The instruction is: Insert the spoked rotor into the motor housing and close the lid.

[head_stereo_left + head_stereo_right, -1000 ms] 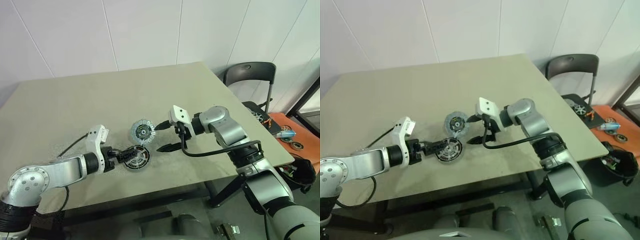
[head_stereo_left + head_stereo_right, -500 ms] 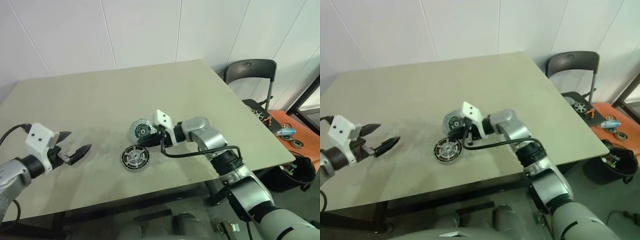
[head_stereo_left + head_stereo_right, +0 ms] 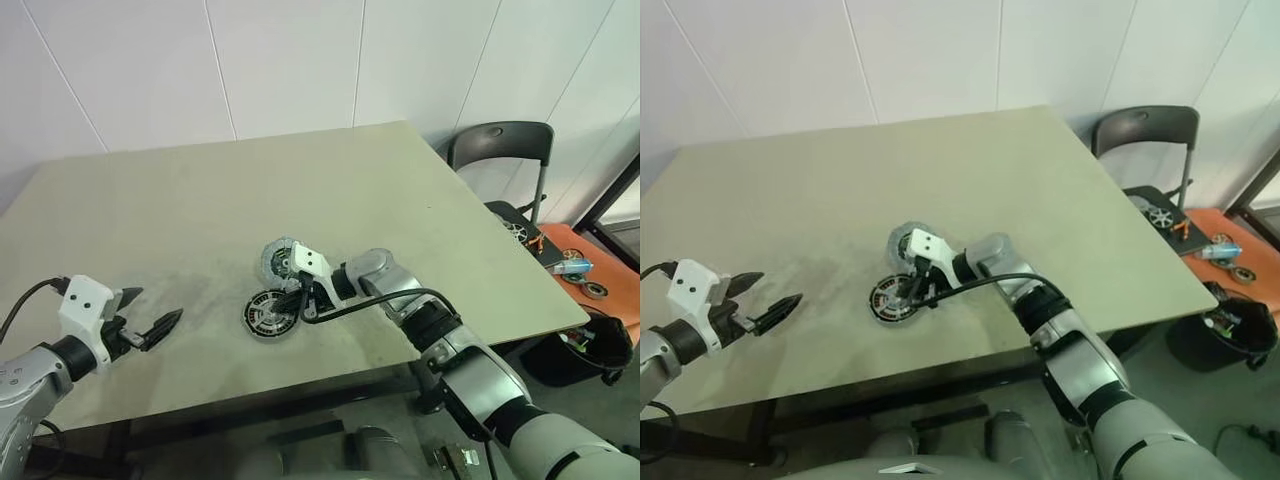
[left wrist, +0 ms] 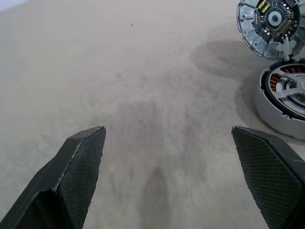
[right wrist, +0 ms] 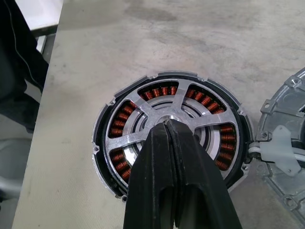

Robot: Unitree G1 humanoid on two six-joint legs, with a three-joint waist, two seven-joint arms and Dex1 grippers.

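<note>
A beige bench (image 3: 200,200) carried two round motor parts close together near its middle. The housing (image 5: 119,138), a shallow metal disc with copper windings, lay flat, and the spoked rotor (image 5: 157,107) sat inside it, its silvery spokes crossing over the windings. Just beside the housing, on the side away from the robot, lay the lid (image 4: 270,21), with its ring of pale segments and dark centre facing up. The two discs were nearly touching; whether their rims met was hard to tell.

The right end effector (image 5: 167,125) was pressed together, its two black fingers meeting with nothing between them, and their tips rested at or just above the rotor's hub. It gripped nothing. The left end effector (image 3: 150,322) hung over bare bench well to the left of the parts, fingers spread wide and empty.

Judged from this, the first half of the task looked done: the rotor was already in the housing, and the right fingers seemed to be pressing or checking its seat. The second half remained. The lid was still off, lying inner face up, so it would need picking up, turning over, and setting down on the housing.

A dark chair (image 3: 500,150) stood beyond the bench's right corner.
</note>
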